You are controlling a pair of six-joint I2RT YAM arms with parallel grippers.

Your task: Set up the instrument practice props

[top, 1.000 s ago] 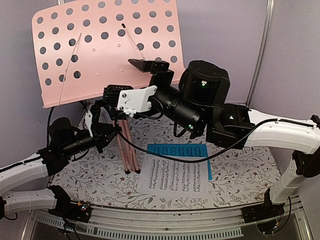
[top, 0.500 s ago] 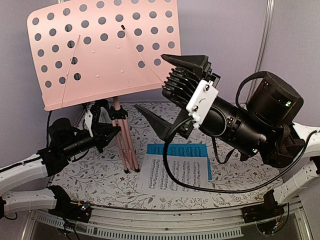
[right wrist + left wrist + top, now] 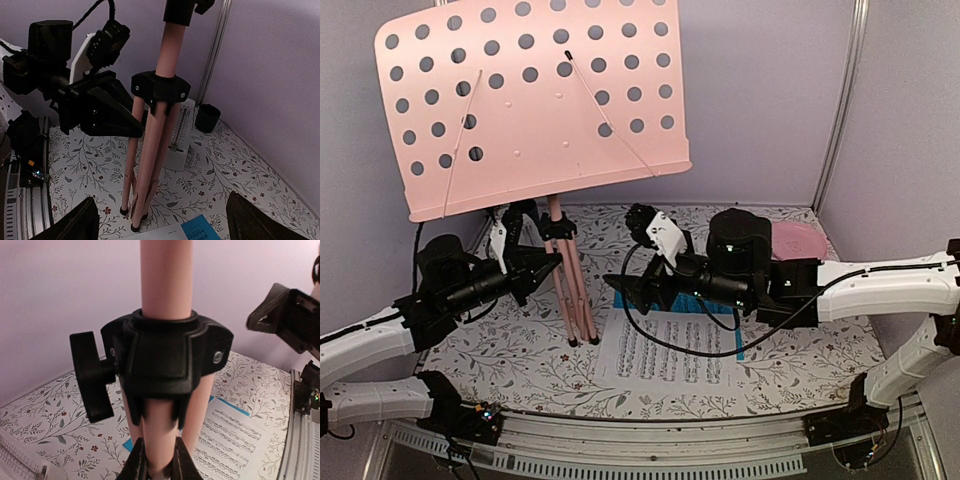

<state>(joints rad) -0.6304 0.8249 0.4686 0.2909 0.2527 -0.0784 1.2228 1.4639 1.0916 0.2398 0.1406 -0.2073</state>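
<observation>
Music stand (image 3: 532, 108) stands upright toward the rear left of the flowered tabletop (image 3: 510, 350), its perforated desk (image 3: 470, 60) tilted back and carrying no paper, and its three legs drawn close together rather than splayed. That narrow footing is probably why the left gripper (image 3: 159, 466) holds it: the jaws sit narrow on the pink tubing just under the black collar (image 3: 165, 360) with its clamp knob (image 3: 92, 375), steadying a stand that would likely tip if left alone. The two pages lie flat in front of the stand and to its right, the white sheet (image 3: 670, 350) on top of the blue sheet (image 3: 739, 345), so only a blue margin shows. Neither has been lifted to the desk. The white metronome (image 3: 177, 137) sits behind the stand's legs, near the back wall. The right gripper (image 3: 636, 256) hovers just to the right of the stand, over the far edge of the pages. Its jaws are spread wide with nothing between them, and its camera looks straight at the legs. I judge it is free either to help with the legs or to drop onto the top sheet, which lies flush and may be awkward to pick up.
</observation>
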